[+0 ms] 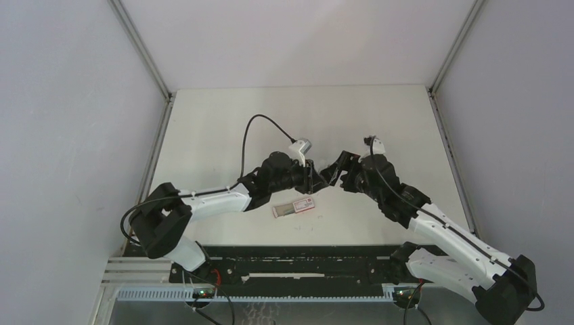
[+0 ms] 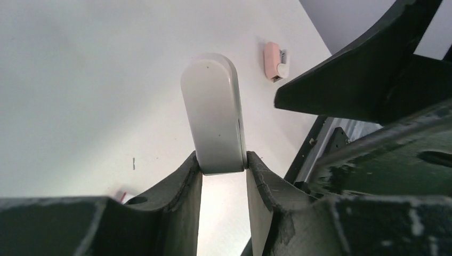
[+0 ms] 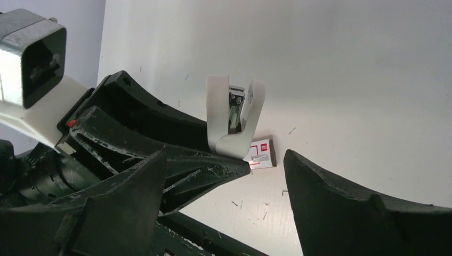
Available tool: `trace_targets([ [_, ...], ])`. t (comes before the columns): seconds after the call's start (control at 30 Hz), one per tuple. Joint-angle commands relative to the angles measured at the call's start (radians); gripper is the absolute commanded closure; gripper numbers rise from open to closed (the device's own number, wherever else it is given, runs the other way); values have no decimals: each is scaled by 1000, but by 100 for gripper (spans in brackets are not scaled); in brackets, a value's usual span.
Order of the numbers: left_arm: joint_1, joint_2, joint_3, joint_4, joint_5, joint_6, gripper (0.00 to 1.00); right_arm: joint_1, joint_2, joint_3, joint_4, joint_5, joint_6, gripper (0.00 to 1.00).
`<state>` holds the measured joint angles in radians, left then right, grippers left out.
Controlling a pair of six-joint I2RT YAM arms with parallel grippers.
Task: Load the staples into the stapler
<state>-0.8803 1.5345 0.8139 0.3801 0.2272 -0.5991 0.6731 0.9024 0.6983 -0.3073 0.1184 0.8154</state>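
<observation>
The left pincer [image 2: 223, 159] is clamped narrow on the butt end of the white stapler [image 2: 213, 106], one finger on each flank, holding it up off the table [image 1: 223, 135] near the middle. From the right wrist view the stapler stands hinged open in a V, with bare metal showing between its two arms (whether any staples already sit in that channel I cannot tell). The right pincer [image 1: 333, 173] faces it from just beside, jaws spread wide and nothing between them.

By my reading the task is at an early stage: the stapler is picked up and opened, but no strip of staples is in hand, so fetching and seating one, then closing up, is left. The red-and-white staple box [image 3: 261, 154] lies flat on the table, below and just beside the stapler. A small pink-and-white object [image 2: 275, 60] lies farther off; I cannot tell what it is. The left pincer's own fingers crowd the hinge end, leaving the open arms as the way in.
</observation>
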Motion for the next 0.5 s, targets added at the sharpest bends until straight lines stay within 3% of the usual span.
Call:
trace_targets([
  [0.0,4,-56,-15,5,-43,42,100,-44,-49,1,11,-67,-71,20],
  [0.23,4,-91,-74,13,-34,141,100,-229,-112,-5,-57,-222,-111,19],
  [0.33,4,-122,-117,36,-6,207,100,-363,-122,-34,-62,-391,-116,21],
  [0.47,-5,-177,-168,52,21,285,100,-453,-87,-55,-19,-647,-123,32],
])
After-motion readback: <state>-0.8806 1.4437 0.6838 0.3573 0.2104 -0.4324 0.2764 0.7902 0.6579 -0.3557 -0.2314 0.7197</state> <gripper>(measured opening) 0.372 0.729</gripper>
